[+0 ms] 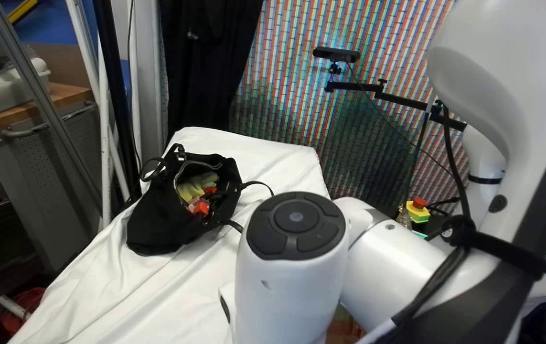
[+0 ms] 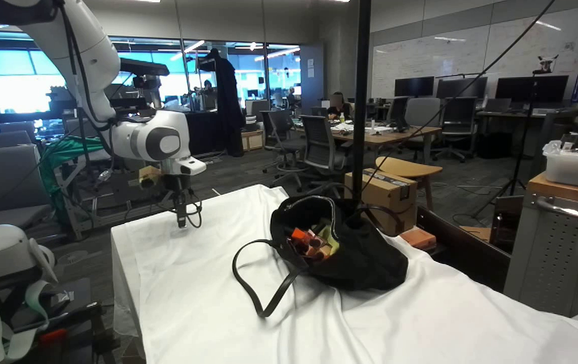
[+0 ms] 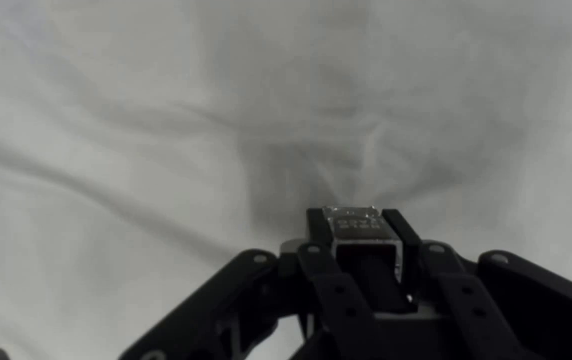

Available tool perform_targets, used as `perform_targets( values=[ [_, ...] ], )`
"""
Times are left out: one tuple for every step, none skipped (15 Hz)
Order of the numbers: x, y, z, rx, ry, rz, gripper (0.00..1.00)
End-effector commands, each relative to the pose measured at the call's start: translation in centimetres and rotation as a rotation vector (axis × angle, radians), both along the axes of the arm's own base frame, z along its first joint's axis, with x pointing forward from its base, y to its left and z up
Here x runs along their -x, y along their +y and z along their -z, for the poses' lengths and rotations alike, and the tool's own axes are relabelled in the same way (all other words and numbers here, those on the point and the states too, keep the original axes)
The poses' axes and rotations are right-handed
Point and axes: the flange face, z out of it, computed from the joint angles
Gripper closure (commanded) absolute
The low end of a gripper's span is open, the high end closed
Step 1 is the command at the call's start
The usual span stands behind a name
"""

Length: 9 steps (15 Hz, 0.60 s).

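Low and right of centre in the wrist view, a small, square-sided, clear glass-like bottle [image 3: 365, 232] is held by the black two-fingered metal gripper [image 3: 358, 226]; the pincer is narrowed to the bottle's own width, its black fingertips [image 3: 320, 229] laid flat against opposite sides. A steady hold, it would seem: by straight, parallel faces, twisting is made less likely. Blurred lettering is carried on the upward face, and a dark red end is turned toward the palm. The background is filled by a creased white cloth [image 3: 115, 115]; whether it is touched by the bottle cannot be told.

Over to the soft black fabric bag [image 2: 364, 260], shown in both exterior views: its mouth is tipped sideways, probably because the slack walls cannot stand unaided, so orange-red pieces [image 2: 299, 234] and a yellow-green cloth-like bundle [image 1: 198, 186] are exposed.

Now the differences. In an exterior view the gripper is hidden behind the white rounded robot arm [image 1: 287, 296] at lower centre, yet a red-topped yellow button [image 1: 418, 210] is revealed at right. Where a brown cardboard box [image 2: 392, 199] is shown, the gripper is seen left of centre, but the bottle cannot be made out. By the wrist view, the bag is left out entirely.
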Motion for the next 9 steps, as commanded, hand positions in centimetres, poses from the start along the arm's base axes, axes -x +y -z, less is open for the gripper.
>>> perform_targets(
  values=[
    [-2.4, -3.2, -3.1, 0.007, -0.027, 0.021, 0.85],
    [-3.1, -4.2, -3.6, 0.007, -0.033, 0.029, 0.85],
    [-3.9, -5.4, -4.3, 0.007, -0.039, 0.038, 0.85],
    [-4.7, -6.5, -4.8, 0.010, -0.047, 0.047, 0.85],
    [-5.6, -7.7, -5.5, 0.014, -0.054, 0.056, 0.85],
    [-6.3, -8.9, -5.9, 0.020, -0.062, 0.063, 0.85],
    [-7.1, -10.2, -6.5, 0.025, -0.072, 0.073, 0.85],
    [-8.0, -11.6, -7.1, 0.032, -0.081, 0.083, 0.85],
    [-8.6, -12.9, -7.5, 0.039, -0.089, 0.093, 0.85]
  ],
)
